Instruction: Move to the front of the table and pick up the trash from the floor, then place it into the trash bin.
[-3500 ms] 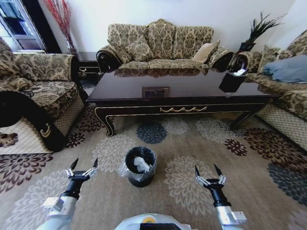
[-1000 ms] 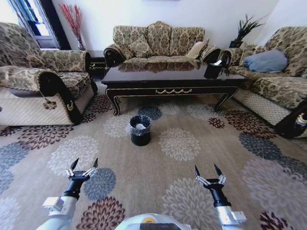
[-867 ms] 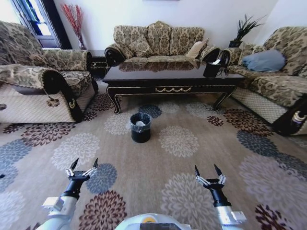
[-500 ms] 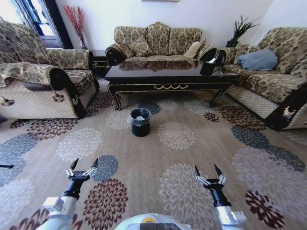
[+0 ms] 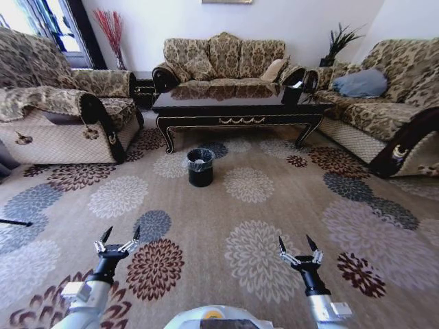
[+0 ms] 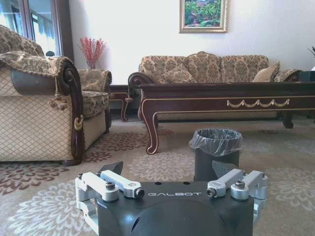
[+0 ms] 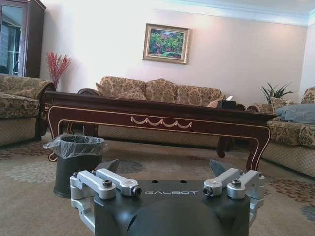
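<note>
I have backed well away from the table and the trash bin, which stands on the carpet before it. My left gripper and right gripper hang apart, empty. The binning looks done; nothing remains to grasp.

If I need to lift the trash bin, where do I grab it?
Pinch the trash bin at its rim from straight above, one finger inside. It stands upright and open-topped on the carpet before the table; the body looks too wide, and the liner bunched there may slip.
</note>
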Motion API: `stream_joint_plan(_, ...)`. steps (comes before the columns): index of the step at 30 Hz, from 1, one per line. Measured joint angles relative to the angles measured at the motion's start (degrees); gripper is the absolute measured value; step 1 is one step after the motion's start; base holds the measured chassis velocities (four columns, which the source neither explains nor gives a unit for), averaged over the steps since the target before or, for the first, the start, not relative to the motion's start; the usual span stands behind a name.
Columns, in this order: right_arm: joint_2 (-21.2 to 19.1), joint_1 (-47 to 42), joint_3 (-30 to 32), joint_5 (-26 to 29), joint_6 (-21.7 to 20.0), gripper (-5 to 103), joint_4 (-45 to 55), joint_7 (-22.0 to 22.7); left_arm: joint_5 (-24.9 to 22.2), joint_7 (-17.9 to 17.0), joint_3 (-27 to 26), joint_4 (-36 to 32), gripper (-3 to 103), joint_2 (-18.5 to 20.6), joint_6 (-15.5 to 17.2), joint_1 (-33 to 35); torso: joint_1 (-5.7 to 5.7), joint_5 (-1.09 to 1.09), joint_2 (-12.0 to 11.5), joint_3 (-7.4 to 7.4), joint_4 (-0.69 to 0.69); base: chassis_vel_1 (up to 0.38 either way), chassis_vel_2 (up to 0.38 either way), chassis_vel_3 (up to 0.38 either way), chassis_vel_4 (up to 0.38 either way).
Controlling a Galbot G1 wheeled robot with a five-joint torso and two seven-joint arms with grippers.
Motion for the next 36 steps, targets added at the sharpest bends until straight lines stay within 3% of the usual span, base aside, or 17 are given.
stream_joint_plan(36, 0.0, 0.0, 0.0, 0.0, 0.0, 100, 0.0, 0.0, 0.0, 0.0, 0.0, 0.0, 100, 0.0, 0.0, 0.0, 0.01, 0.00, 0.0, 0.01, 0.00, 0.121, -0.116, -0.125, 0.114)
